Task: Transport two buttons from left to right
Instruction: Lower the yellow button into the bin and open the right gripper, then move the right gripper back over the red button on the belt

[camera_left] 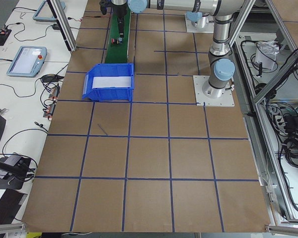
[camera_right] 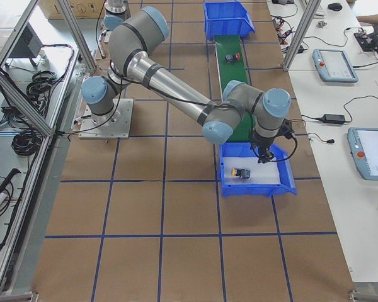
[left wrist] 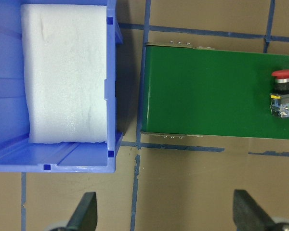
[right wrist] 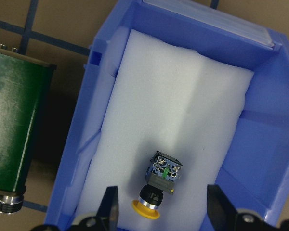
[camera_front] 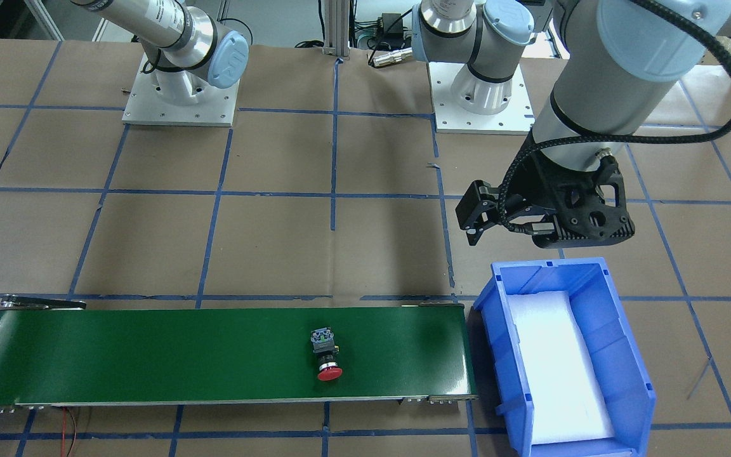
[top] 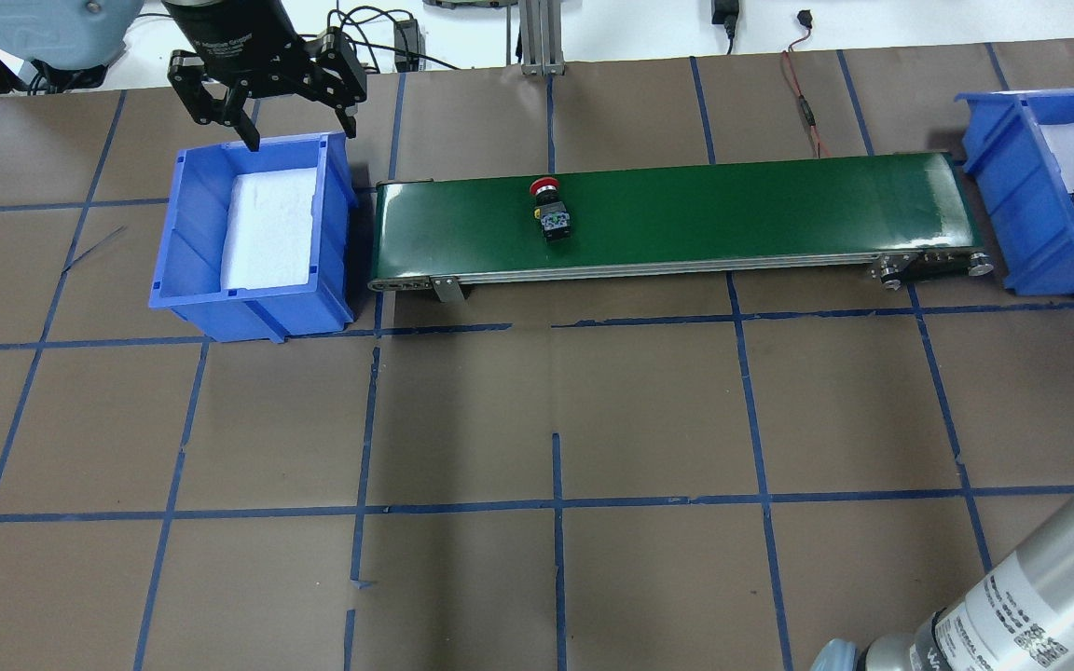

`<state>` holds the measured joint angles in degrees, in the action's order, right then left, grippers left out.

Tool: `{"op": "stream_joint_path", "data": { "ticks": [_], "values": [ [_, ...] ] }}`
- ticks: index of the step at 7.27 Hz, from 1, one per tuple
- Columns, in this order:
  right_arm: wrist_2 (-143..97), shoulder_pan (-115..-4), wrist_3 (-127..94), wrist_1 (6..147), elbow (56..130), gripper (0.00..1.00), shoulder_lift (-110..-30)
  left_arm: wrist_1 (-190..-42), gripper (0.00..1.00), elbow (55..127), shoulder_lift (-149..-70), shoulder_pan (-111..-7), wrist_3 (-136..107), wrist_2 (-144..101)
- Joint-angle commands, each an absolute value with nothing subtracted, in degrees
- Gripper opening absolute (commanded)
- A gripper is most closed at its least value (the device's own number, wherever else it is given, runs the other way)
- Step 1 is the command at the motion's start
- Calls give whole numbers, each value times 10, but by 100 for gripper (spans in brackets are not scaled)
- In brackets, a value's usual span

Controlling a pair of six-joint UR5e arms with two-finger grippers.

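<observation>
The red button [top: 551, 207] lies on its side on the green conveyor belt [top: 733, 210], in the stretch nearer the belt's left end, with its red cap toward the belt's far edge and its contact block toward the robot's edge. The yellow button [right wrist: 161, 185] lies on the white foam in the right bin [right wrist: 260, 144], just past the belt's right end.

We judge both buttons small, stiff and fairly light, made of hard plastic and metal, so a firm pinch should not hurt them. The round caps look smooth and could slip or let the part roll. We would take hold across the flat sides of the squarish black body, below the cap.

The left hand [left wrist: 166, 216] hangs off the belt's left end, by the left bin [top: 192, 233], its fingers spread wide and holding nothing. That bin shows only its foam pad [top: 271, 228]. The right hand [right wrist: 164, 211] hovers over the right bin beyond the belt's right end, fingers spread to either side of the yellow button, pinching nothing.

Around the red button we see only bare belt. What the right hand must mind are the right bin's tall walls beside the belt's end rollers [right wrist: 7, 202]. A red wire [top: 803, 93] trails on the counter [top: 593, 419] beyond the belt's far edge, well apart from both buttons.
</observation>
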<state>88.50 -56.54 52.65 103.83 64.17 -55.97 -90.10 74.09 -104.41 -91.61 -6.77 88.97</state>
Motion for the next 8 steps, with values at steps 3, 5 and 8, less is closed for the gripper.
{"op": "stream_joint_path", "data": {
  "ticks": [3, 5, 8],
  "values": [
    [854, -712, 370, 1036, 668, 69, -590, -902, 100, 744, -1038, -915, -67, 889],
    [850, -765, 274, 1035, 678, 70, -600, -902, 100, 745, -1023, -921, -78, 886],
    [848, -872, 113, 1034, 681, 70, -601, -901, 100, 753, -1009, -922, -80, 865]
  ]
}}
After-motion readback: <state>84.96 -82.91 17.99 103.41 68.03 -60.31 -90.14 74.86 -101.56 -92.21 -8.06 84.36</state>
